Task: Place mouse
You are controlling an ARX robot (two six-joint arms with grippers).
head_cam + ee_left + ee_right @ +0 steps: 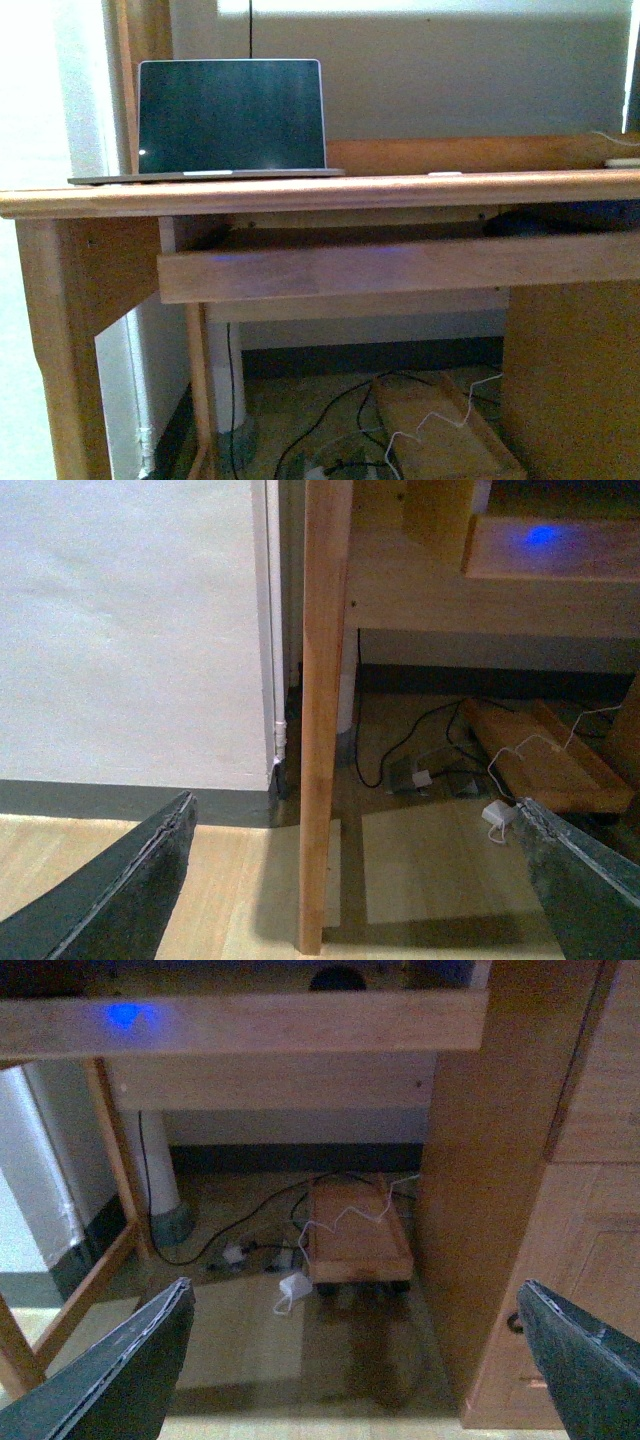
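Nothing is grasped yet: the left gripper [355,802] and right gripper [355,1286] both hang spread wide and empty, low before the light wooden desk [300,192]. The small dark grey domed mouse [337,977] (only its top shows) sits on the pull-out wooden tray [250,1022], so pickup and placing both remain

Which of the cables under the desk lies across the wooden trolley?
The white cable: it drapes over the top of the wooden trolley, while the black cable runs along the floor beside it.
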